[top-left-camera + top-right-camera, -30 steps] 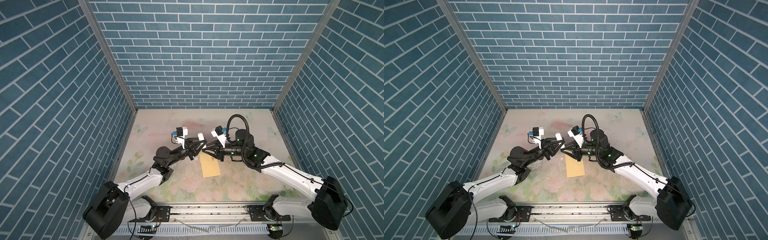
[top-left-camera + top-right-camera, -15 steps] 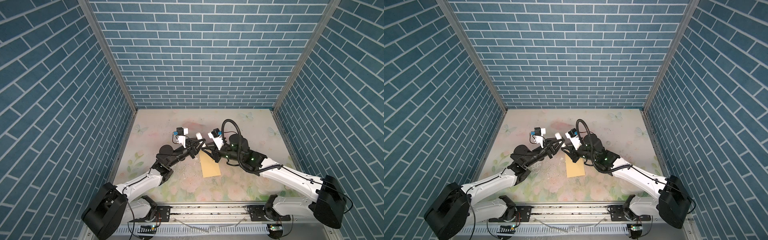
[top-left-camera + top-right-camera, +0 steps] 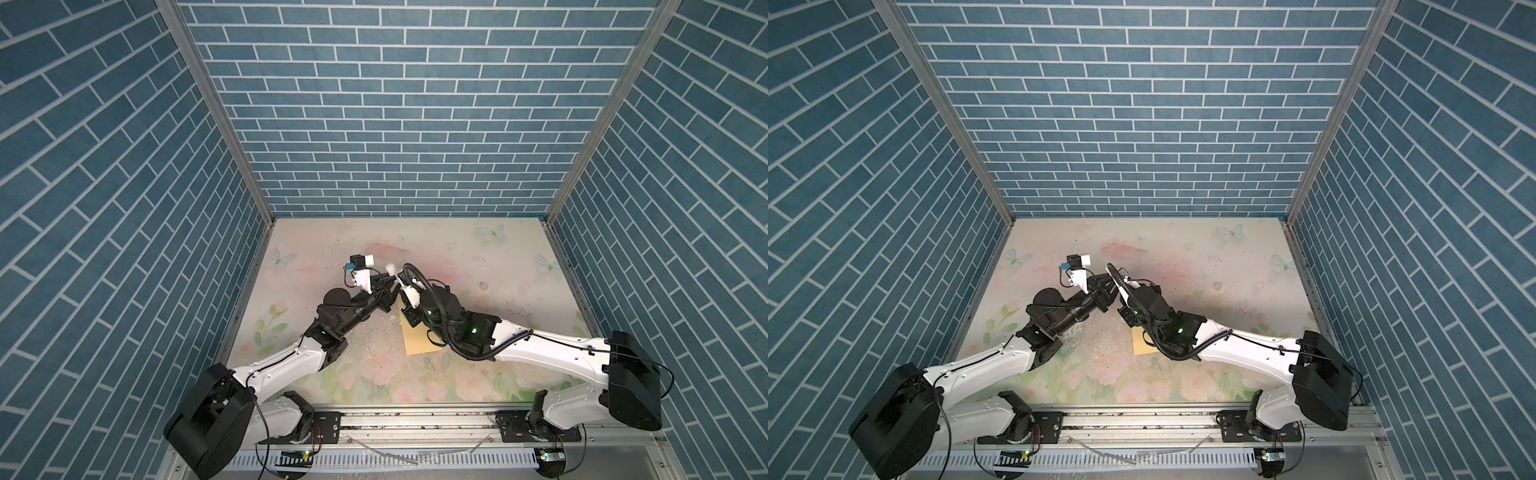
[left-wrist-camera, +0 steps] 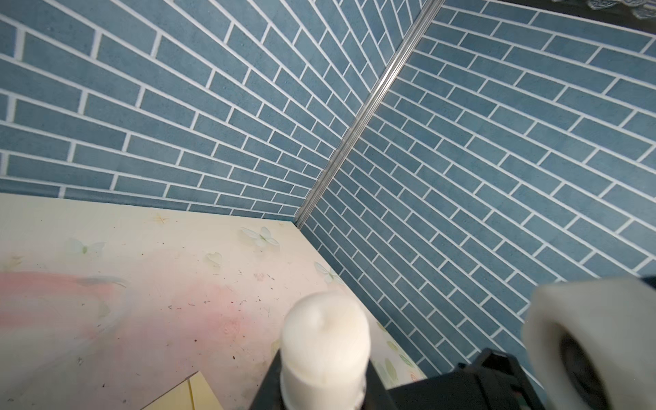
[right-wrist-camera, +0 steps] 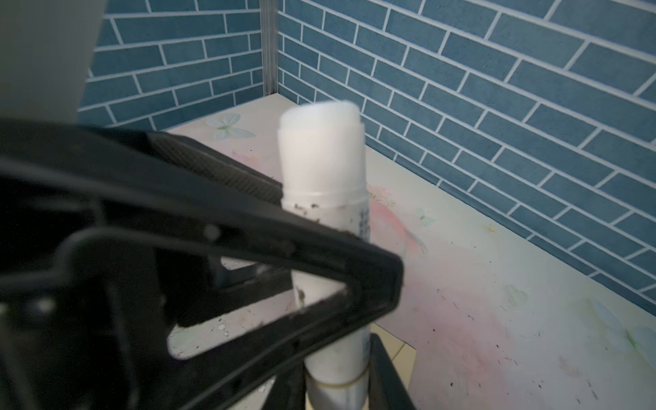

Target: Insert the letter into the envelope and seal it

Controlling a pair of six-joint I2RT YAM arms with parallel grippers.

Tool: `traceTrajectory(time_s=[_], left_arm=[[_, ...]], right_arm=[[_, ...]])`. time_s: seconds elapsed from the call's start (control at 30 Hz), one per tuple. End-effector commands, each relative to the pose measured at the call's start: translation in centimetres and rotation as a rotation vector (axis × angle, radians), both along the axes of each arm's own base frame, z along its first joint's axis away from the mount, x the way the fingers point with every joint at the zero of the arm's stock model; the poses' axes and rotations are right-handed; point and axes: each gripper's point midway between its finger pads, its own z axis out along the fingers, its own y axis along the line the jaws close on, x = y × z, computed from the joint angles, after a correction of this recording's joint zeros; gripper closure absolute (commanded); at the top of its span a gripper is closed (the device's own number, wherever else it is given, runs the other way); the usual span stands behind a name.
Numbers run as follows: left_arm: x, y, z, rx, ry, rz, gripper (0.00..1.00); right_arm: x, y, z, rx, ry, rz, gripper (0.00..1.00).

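Right arm has swung in lower over the envelope [image 3: 417,338], which hasn't shifted: flat on desk [image 3: 478,257], partly under that arm. Letter not visible, can't tell if it's inside. Left end effector [image 4: 321,390] & right end effector [image 5: 337,394] both look clamped on the glue stick [image 5: 324,159]. Envelope prob. thin, light, floppy, slides easily; pin the body, take flap by its edge.

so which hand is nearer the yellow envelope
Right, narrowly. The right hand sits above the far end of the envelope; the left hand meets it on the same glue stick, just off that end's left side.
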Motion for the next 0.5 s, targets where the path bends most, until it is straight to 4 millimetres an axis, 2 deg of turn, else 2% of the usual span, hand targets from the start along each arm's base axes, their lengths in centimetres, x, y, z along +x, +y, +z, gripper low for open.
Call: traceTrajectory(time_s=[0.0, 0.1, 0.13, 0.3, 0.4, 0.47], left_arm=[[-0.5, -0.4, 0.6, -0.006, -0.018, -0.022, 1.00], [-0.7, -0.3, 0.9, -0.008, -0.026, -0.023, 1.00], [-0.7, -0.3, 1.0, -0.008, -0.028, -0.024, 1.00], [-1.2, -0.1, 2.0, -0.030, -0.035, -0.031, 1.00], [-1.4, -0.1, 3.0, -0.057, -0.033, -0.050, 1.00], [-1.6, -0.3, 3.5, -0.073, -0.025, -0.072, 1.00]], right_arm=[[3.7, -3.7, 3.3, -0.003, -0.124, -0.243, 1.00], [3.0, -3.4, 3.1, 0.041, -0.088, -0.167, 1.00], [2.6, -3.2, 2.9, 0.067, -0.056, -0.120, 0.97], [0.3, -2.9, 2.3, 0.261, 0.170, 0.165, 0.56], [-1.4, -3.2, 2.6, 0.373, 0.259, 0.332, 0.40], [-2.1, -3.5, 2.8, 0.433, 0.298, 0.405, 0.35]])
